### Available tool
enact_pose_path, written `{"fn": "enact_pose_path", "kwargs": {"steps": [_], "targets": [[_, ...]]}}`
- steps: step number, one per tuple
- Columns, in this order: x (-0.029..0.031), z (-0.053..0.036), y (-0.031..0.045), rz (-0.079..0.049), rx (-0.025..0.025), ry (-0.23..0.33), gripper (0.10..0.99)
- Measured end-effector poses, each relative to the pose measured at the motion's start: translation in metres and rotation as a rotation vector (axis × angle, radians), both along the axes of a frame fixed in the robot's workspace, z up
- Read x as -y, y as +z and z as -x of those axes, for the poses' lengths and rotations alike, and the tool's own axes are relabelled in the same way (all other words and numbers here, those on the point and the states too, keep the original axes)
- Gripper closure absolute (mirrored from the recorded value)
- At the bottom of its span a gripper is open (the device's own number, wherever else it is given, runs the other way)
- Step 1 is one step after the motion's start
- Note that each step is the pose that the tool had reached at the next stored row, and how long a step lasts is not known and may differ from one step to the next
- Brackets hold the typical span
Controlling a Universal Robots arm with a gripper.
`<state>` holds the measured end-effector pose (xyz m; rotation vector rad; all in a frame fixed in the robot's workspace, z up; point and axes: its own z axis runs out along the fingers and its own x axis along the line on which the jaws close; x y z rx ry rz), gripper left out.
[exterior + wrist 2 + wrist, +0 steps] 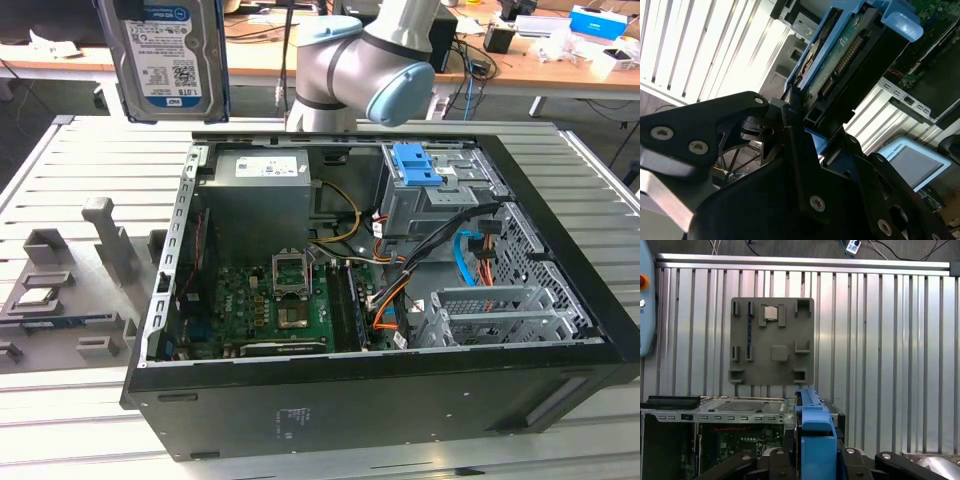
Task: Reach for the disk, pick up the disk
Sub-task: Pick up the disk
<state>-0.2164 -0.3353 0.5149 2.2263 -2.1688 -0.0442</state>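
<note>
The disk (pixel 168 55), a silver-grey hard drive with a white-and-blue label and blue rails, hangs upright in the air at the exterior view's upper left, well above the slatted table and clear of the computer case. In the second wrist view the disk (pixel 840 55) shows its circuit-board side and blue rail, and my gripper (pixel 794 109) is shut on its near end, with the black fingers (pixel 790 145) pressed against it. In the first wrist view the blue rail of the disk (pixel 815 432) stands edge-on between the gripper (pixel 815 456) fingers.
The open computer case (pixel 400 385) lies on the slatted metal table (pixel 90 180), with a bare blue bracket (pixel 415 165) on its drive cage. A grey fixture plate (pixel 60 290) holding a small silver chip (pixel 35 297) sits to the exterior view's left. The arm's elbow (pixel 350 60) rises behind the case.
</note>
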Motion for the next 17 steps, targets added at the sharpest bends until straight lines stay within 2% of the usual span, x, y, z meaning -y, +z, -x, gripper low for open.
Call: {"fn": "enact_pose_path", "kwargs": {"steps": [2, 7, 15, 17], "targets": [[0.0, -0.005, 0.0, 0.0, 0.0001, 0.0, 0.718], [0.0, -0.0276, 0.0, 0.0, 0.0, 0.0, 0.718], [0.0, -0.0521, 0.0, 0.0, -0.0001, 0.0, 0.718], [0.0, -0.0611, 0.0, 0.0, 0.0, 0.0, 0.718]]}}
